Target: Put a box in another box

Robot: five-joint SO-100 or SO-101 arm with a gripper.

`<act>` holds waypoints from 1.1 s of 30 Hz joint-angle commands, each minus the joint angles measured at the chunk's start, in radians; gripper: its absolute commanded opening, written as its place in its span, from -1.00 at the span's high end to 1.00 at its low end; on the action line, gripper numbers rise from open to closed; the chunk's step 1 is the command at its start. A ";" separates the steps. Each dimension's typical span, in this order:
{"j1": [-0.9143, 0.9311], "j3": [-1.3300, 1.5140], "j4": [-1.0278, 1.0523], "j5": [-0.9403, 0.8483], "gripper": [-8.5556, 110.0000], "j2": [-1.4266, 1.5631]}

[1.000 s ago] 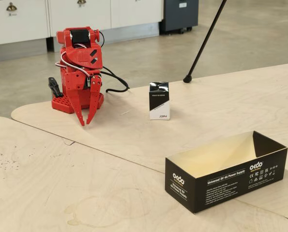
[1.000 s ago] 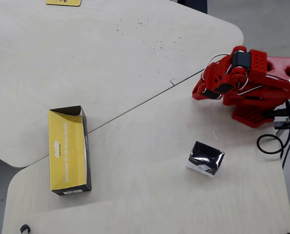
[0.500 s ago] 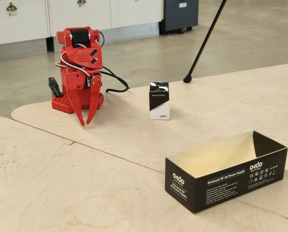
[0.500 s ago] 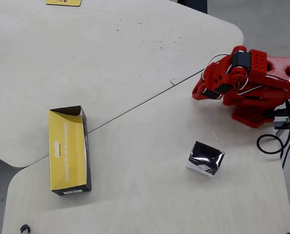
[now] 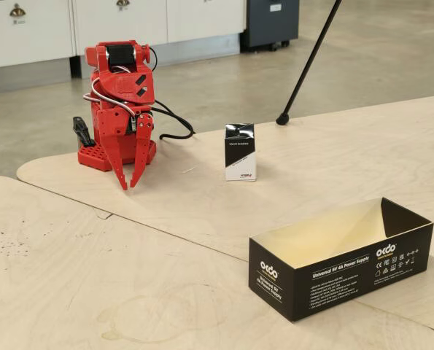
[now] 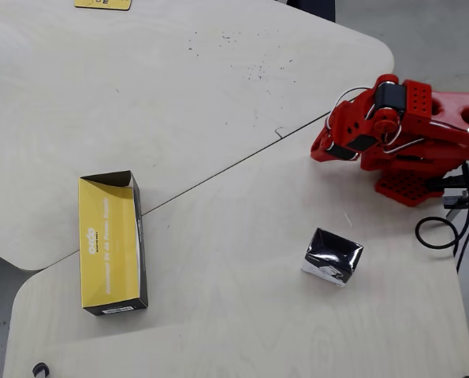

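Observation:
The small box point(image 5: 240, 152), black on top and white below, stands upright on the plywood table, to the right of the red arm in the fixed view; it also shows in the overhead view point(image 6: 333, 257). The long black lidless box point(image 5: 333, 281) with "Universal 5V 4A Power Supply" print lies empty at the front right; in the overhead view point(image 6: 139, 236) it sits far left. My gripper point(image 5: 129, 186) hangs folded at the arm's base, tips down on the table, shut and empty, well apart from both boxes. In the overhead view the gripper point(image 6: 319, 150) is above the small box.
A black tripod leg point(image 5: 308, 62) slants down to the table behind the small box. Black cables point(image 6: 439, 232) loop beside the arm's base. A yellow item point(image 6: 102, 4) lies at the far table edge. The table is made of joined plywood panels with curved edges.

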 commanded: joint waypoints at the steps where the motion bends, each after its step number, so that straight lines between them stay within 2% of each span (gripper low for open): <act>1: -0.008 -0.005 0.026 0.006 0.86 0.002; 24: -0.028 -0.005 0.026 0.009 0.86 0.002; 26: -0.025 -0.005 0.020 -0.035 0.86 0.002; 29: 0.043 -0.005 -0.084 -0.049 0.84 -0.021; 33: 0.144 -0.005 -0.434 -0.043 0.75 -0.198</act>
